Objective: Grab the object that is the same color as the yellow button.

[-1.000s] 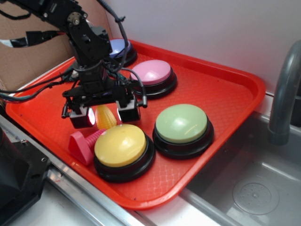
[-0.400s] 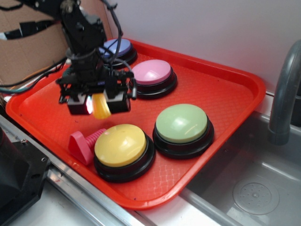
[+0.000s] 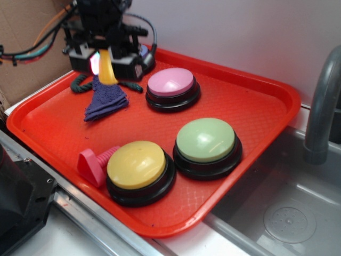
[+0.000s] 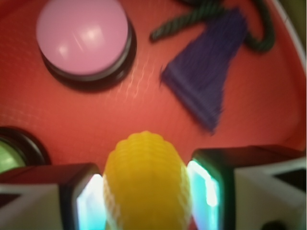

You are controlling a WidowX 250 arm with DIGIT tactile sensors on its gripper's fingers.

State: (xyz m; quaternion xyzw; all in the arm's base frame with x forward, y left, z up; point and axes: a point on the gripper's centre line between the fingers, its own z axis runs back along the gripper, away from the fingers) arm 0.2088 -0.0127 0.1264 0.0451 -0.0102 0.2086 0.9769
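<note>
Corn cob: yellow toy corn cob (image 4: 146, 184) sits clamped between the two pads, held in the air above the back left part of the red tray (image 3: 250, 101); in the exterior view it shows as a small yellow cone (image 3: 106, 68) pointing down
Gripper: gripper (image 3: 108, 63) has its jaws closed narrowly on the corn cob, one pad on each side; the wrist view (image 4: 146, 191) shows the pads glowing pale blue against the bumpy kernels
Yellow button: yellow button (image 3: 137, 164) stands at the front of the tray on its black base; only the exterior view shows it
Wrist view only: kernel texture of the cob up close
Other buttons: pink button (image 3: 170, 82) shows in both views; green button (image 3: 206, 140) is whole in the exterior view, only an edge in the wrist view
Under the gripper: purple cloth tassel (image 3: 105, 101) with dark green cord (image 3: 80, 84) lies on the tray
Front left: pink screw toy (image 3: 91, 162) touches the yellow button's base
Right: grey faucet (image 3: 322, 101) over the sink (image 3: 287, 213)
</note>
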